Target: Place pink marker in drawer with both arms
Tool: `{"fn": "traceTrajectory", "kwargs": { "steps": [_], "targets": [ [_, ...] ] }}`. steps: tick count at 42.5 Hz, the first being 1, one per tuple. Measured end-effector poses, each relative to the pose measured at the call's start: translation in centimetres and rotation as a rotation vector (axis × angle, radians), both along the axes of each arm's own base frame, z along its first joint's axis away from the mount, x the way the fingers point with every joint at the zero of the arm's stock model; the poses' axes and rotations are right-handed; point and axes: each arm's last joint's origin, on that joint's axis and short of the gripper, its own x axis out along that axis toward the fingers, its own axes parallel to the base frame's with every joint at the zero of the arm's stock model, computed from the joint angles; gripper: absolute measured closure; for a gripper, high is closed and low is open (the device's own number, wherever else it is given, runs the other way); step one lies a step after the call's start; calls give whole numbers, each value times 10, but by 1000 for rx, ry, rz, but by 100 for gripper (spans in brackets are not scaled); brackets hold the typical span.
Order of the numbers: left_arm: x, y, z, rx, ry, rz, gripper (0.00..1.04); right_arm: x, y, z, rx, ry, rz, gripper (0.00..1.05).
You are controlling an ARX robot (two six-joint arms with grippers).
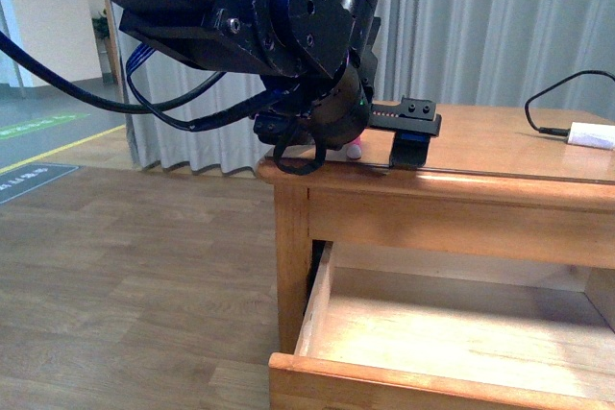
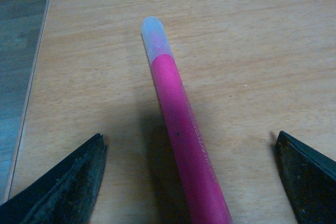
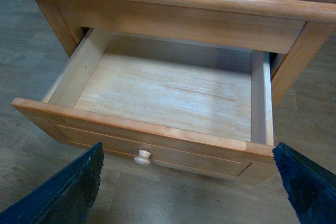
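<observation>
I have the left arm [image 1: 288, 26] over the front left corner of the bench [image 1: 509, 146]. From the front I catch only a sliver of the pink marker [image 1: 355, 149] under the wrist, just inside the front edge.

The left wrist camera shows it better. The left jaws are open, one tip on each side of the marker. Neither touches it, and bare wood shows between each tip and the barrel. The marker lies flat on the bench top. Its long axis runs out from between the jaws and away from the wrist, and its translucent cap [image 2: 153, 38] is at the far end. A bench edge [image 2: 34, 82] runs roughly alongside the marker, at a slight angle to it and near, with floor beyond. On the marker's other side the wood carries on.

In the front view, the top to the right of the arm is open wood as far as a small white box [image 1: 591, 134] and its black cable [image 1: 553, 103] near the right edge, well apart from the marker. Wooden floor [image 1: 144, 256] lies off the left edge.

The drawer [image 3: 131, 127] stands pulled out below the front edge, its pale inside facing up and its round knob [image 3: 142, 157] toward the right wrist camera. The right jaws are spread wide and hold nothing. They sit in front of and above the drawer front, their tips framing it.
</observation>
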Motion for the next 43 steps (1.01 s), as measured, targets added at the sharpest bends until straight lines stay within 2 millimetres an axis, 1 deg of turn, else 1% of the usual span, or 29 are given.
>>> {"fn": "traceTrajectory", "kwargs": {
  "steps": [4, 5, 6, 13, 14, 17, 18, 22, 24, 26, 28, 34, 38, 41, 43],
  "targets": [
    [0, 0, 0, 9, 2, 2, 7, 0, 0, 0, 0, 0, 0, 8],
    [1, 0, 1, 12, -1, 4, 9, 0, 0, 0, 0, 0, 0, 8],
    [1, -1, 1, 18, -3, 6, 15, 0, 0, 0, 0, 0, 0, 8],
    [0, -2, 0, 36, -10, 17, 40, 0, 0, 0, 0, 0, 0, 8],
    [0, -2, 0, 36, -10, 17, 41, 0, 0, 0, 0, 0, 0, 8],
    [0, -2, 0, 38, -10, 16, 52, 0, 0, 0, 0, 0, 0, 8],
    [0, -2, 0, 38, -10, 16, 54, 0, 0, 0, 0, 0, 0, 8],
    [1, -1, 0, 40, -10, 16, 68, 0, 0, 0, 0, 0, 0, 8],
    [1, 0, -1, 46, -11, 12, 79, 0, 0, 0, 0, 0, 0, 8],
    [2, 2, -3, 47, -15, 12, 87, 0, 0, 0, 0, 0, 0, 8],
    [2, 3, -3, 51, -24, 12, 90, 0, 0, 0, 0, 0, 0, 8],
    [-4, 7, -5, 74, -66, -28, 90, 0, 0, 0, 0, 0, 0, 8],
    [-14, 10, -4, 51, -85, -124, 90, 0, 0, 0, -1, 0, 0, 8],
    [-26, 12, -1, 37, -107, -209, 90, 0, 0, 0, -1, 0, 0, 8],
    [-37, 14, 4, 34, -128, -271, 90, 0, 0, 0, -1, 0, 0, 8]
  ]
}}
